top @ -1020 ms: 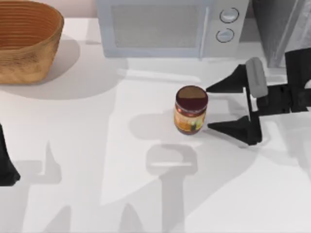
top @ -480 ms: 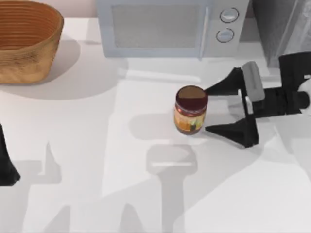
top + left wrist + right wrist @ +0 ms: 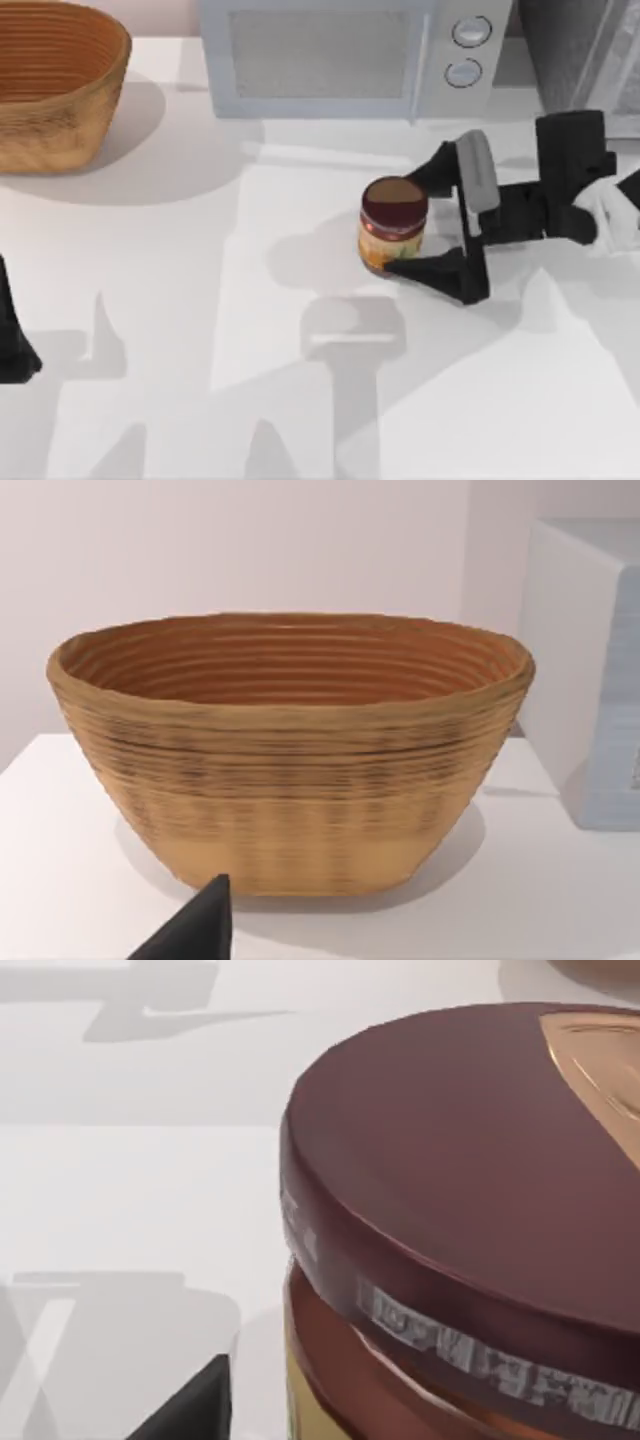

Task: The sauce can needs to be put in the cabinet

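So the sauce can (image 3: pixel 393 226) stands upright mid-table (image 3: pixel 180 330), in front of the microwave (image 3: pixel 350 55). Right pincer (image 3: pixel 415 225) is spread wide around it, not clenched. Left pincer (image 3: pixel 15 340) sits parked at the left edge.

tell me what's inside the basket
The basket shows bare ribbed inner walls in the left wrist view, with nothing rising above its rim. Its near wall covers the floor, so something small lying flat there would be hidden.
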